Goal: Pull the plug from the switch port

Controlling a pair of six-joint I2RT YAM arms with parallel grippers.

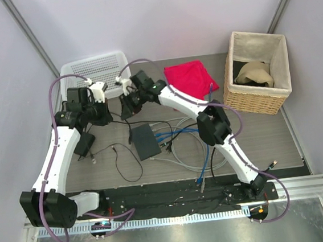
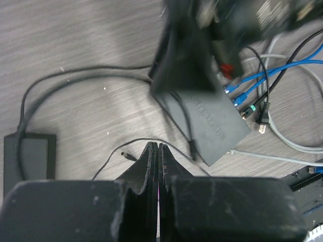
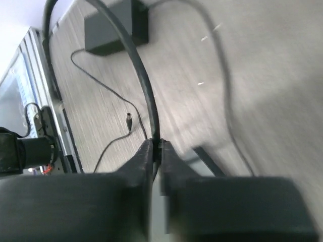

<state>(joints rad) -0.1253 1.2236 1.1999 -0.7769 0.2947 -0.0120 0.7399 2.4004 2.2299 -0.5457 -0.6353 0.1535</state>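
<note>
Switch (image 1: 145, 141) lies flat near right tool (image 3: 156, 143); tool opens at black cable (image 3: 141, 75).

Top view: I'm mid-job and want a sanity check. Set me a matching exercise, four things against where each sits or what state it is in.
Things:
1. switch
2. red cloth
3. wicker basket
4. right pincer

Places or states:
a. far right corner of the table
b. middle of the table, blue cables at one edge
c. opening at a thin black cable
d. far side, between the white crate and the wicker basket

Pairs: 1-b, 2-d, 3-a, 4-c
</note>
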